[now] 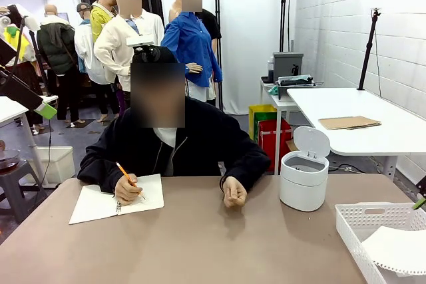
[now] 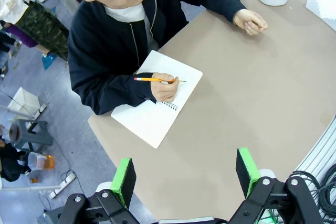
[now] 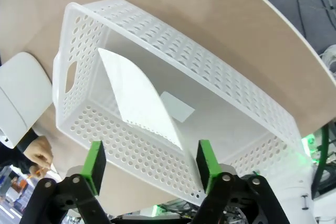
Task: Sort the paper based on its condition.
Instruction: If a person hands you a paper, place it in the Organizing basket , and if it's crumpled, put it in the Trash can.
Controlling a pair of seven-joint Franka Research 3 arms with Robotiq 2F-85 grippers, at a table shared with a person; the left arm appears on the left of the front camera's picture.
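We are holding our right claw [image 3: 150,153] spread wide over the basket [image 3: 173,51], and the paper [image 3: 137,95] is lying inside the basket, curling up against one wall, with little torn holes along one edge. We are thinking this paper is light, thin and floppy, so it could bend or rip, and we have just let it go into the basket. Our left claw [image 2: 185,169] is spread too, hanging far from the basket over the smooth brown table [image 2: 252,93], while the basket is looking like hard white plastic full of round holes.
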